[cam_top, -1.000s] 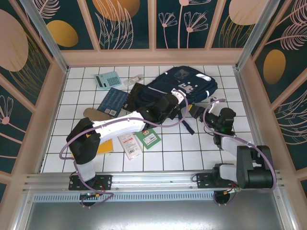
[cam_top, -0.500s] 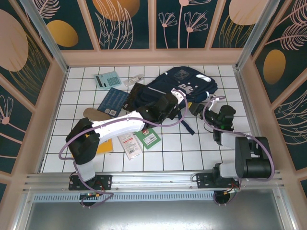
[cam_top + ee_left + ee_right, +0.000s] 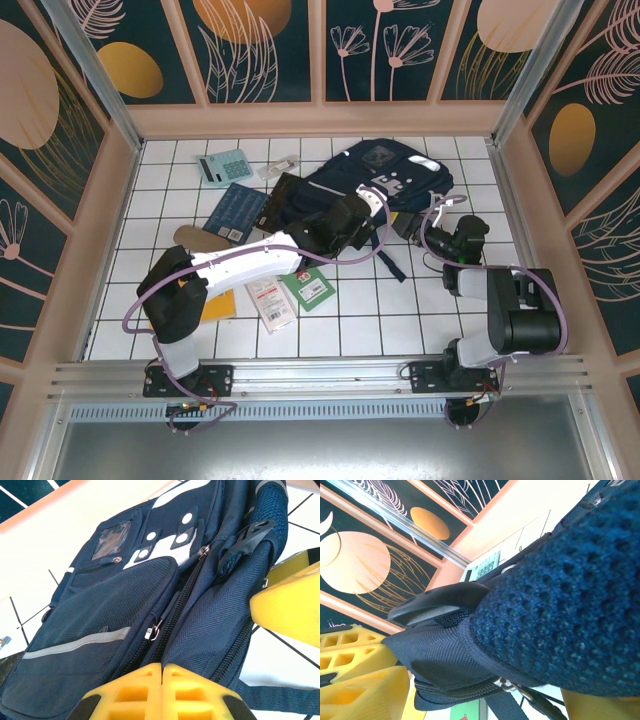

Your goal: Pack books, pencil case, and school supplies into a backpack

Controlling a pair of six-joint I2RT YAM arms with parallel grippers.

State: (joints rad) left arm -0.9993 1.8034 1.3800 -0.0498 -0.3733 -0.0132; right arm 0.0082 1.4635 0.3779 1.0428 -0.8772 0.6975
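The surface [image 3: 400, 310] carries four books: a dark blue book [image 3: 237, 210], a black book [image 3: 283, 196], a green book [image 3: 312, 290] and an orange-yellow book [image 3: 221, 304]. There is one backpack [image 3: 395, 178], one pencil case [image 3: 193, 237], one teal calculator [image 3: 223, 166], one white-and-red pack [image 3: 270, 300] and one clear packet [image 3: 279, 167].

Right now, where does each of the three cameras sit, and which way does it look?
Top external: above and behind, looking down at the tiled table; both arms show.
Left wrist: on the left arm, facing the zippers of the backpack past the shut left gripper.
Right wrist: on the right arm, facing the backpack's mesh strap; yellow fingers show.
Shared: the backpack.
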